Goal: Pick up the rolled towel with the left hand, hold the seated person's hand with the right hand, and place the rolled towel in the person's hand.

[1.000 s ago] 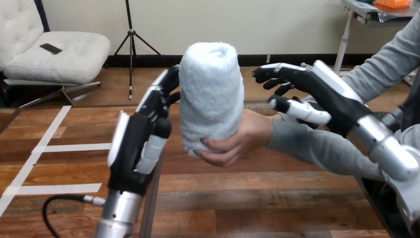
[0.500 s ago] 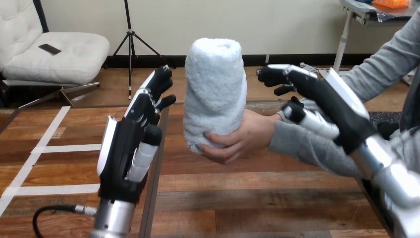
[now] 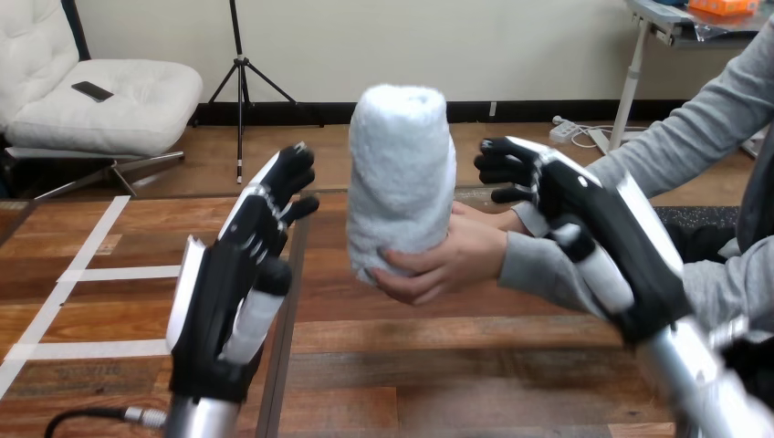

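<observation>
Both robot hands have their fingers apart and clamp on nothing. Your left robot hand [image 3: 224, 301] is raised beside the rolled towel [image 3: 402, 164] with a clear gap between them. Your right robot hand [image 3: 593, 224] hangs over the person's grey sleeve [image 3: 538, 269], not closed round it as far as I can see. The rolled towel stands upright above the counter [image 3: 475, 365], gripped at its lower end by the person's hand [image 3: 447, 260]. I judge that this low grip leaves it top-heavy. Sweep your left robot hand sideways and you could knock it over. Drop the right robot hand carelessly and you could jolt the person's hand and shake the towel loose.
</observation>
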Tool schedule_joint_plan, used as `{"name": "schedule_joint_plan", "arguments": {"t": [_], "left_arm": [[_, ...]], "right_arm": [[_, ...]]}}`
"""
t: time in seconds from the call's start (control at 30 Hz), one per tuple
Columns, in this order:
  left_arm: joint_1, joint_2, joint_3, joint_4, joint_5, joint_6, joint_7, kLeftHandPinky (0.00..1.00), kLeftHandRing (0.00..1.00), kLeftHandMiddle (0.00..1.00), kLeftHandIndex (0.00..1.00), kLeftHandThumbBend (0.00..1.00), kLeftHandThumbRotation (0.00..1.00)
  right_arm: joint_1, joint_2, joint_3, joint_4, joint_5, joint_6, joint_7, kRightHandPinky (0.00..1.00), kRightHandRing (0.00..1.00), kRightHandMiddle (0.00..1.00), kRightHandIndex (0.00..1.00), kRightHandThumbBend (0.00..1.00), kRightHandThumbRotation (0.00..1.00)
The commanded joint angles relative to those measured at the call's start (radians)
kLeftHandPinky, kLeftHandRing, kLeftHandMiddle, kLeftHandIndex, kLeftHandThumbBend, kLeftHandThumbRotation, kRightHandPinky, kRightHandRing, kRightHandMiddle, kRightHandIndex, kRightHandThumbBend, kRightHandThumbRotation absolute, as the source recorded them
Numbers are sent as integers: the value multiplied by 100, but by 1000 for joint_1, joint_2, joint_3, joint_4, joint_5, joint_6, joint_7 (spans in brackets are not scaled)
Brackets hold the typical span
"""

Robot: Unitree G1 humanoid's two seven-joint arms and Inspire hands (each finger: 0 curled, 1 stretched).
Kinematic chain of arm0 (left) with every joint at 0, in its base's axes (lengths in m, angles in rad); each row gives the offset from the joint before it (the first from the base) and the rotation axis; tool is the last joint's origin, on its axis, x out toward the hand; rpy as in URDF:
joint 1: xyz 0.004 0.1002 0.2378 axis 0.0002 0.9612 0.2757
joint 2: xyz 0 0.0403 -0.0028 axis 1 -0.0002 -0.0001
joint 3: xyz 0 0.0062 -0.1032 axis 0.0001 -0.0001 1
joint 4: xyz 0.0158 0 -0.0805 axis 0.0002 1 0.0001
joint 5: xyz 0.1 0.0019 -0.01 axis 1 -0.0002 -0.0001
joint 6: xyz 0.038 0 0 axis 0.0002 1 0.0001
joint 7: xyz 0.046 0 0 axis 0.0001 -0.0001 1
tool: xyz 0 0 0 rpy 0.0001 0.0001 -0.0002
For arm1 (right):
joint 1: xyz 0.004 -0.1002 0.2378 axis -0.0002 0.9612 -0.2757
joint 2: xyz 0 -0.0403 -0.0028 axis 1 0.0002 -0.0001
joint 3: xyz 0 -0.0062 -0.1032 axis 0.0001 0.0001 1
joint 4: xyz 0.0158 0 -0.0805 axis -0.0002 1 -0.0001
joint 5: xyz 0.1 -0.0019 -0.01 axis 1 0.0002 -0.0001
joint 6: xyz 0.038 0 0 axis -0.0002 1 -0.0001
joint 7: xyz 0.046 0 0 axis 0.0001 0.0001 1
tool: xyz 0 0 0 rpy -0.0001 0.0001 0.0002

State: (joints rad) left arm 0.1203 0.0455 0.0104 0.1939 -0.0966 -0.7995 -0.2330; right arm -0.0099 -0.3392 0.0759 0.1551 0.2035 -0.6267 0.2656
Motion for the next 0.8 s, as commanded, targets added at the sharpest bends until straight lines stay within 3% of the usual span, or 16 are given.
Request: {"name": "schedule_joint_plan", "arguments": {"t": [0.0,0.2,0.27,0.37,0.57,0.77], "left_arm": [[19,33,-22,-121,-38,-3,-32,84,92,91,89,90,93],[59,40,-30,-163,-46,18,-48,82,92,91,89,91,92],[69,40,-28,-167,-41,10,-48,80,90,91,89,92,92],[86,38,-33,-178,-43,10,-51,78,90,90,89,92,91],[113,38,-41,-201,-60,16,-58,76,89,90,89,93,91],[117,15,-53,-185,-115,-45,-68,76,86,86,85,89,87]], "right_arm": [[64,77,4,-169,88,12,0,79,83,84,84,88,100],[113,117,16,-209,102,13,11,79,84,85,85,86,100],[138,131,26,-238,128,40,17,81,85,85,86,86,100],[153,151,30,-230,136,16,40,83,86,87,88,85,100],[192,183,43,-263,175,53,62,89,91,90,90,89,100],[215,211,49,-268,180,49,88,93,94,93,92,90,100]]}}
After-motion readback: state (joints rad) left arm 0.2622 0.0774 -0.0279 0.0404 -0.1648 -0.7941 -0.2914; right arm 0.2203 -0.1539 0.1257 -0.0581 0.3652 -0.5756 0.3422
